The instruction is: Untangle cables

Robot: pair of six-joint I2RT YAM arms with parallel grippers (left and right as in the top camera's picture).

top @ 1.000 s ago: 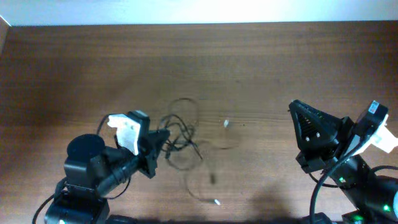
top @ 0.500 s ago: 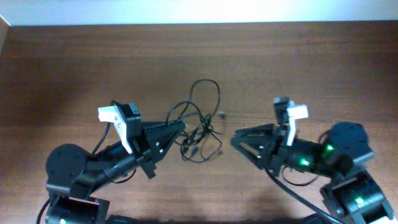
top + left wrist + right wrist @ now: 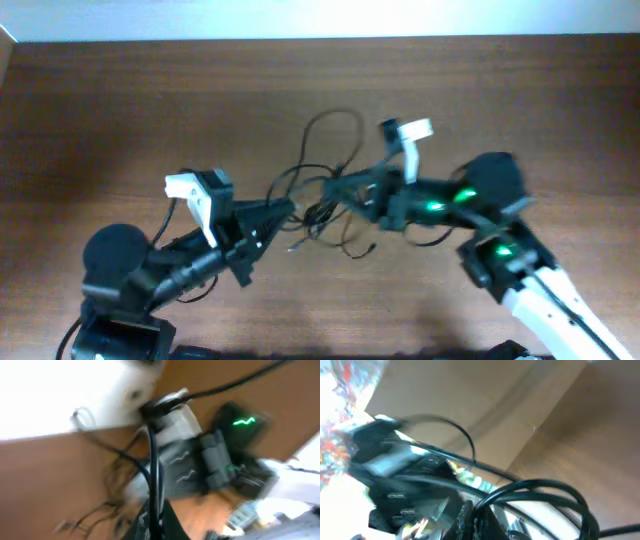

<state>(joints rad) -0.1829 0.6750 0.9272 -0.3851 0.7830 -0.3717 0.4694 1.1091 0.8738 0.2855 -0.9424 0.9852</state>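
Only up close, left gripper [image 3: 152,519] and right gripper [image 3: 470,517] jaws tight on cables [image 3: 321,206]; overhead, mere tangle.

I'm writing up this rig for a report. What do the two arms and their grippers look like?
The left arm and right arm are mostly black with rounded joints. The left gripper and right gripper are tapered and black, each with a white wrist piece. The right arm shows green lights and a white lower link.

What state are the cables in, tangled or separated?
Tangled: the cables form one clump of crossing loops between the left gripper and the right gripper.
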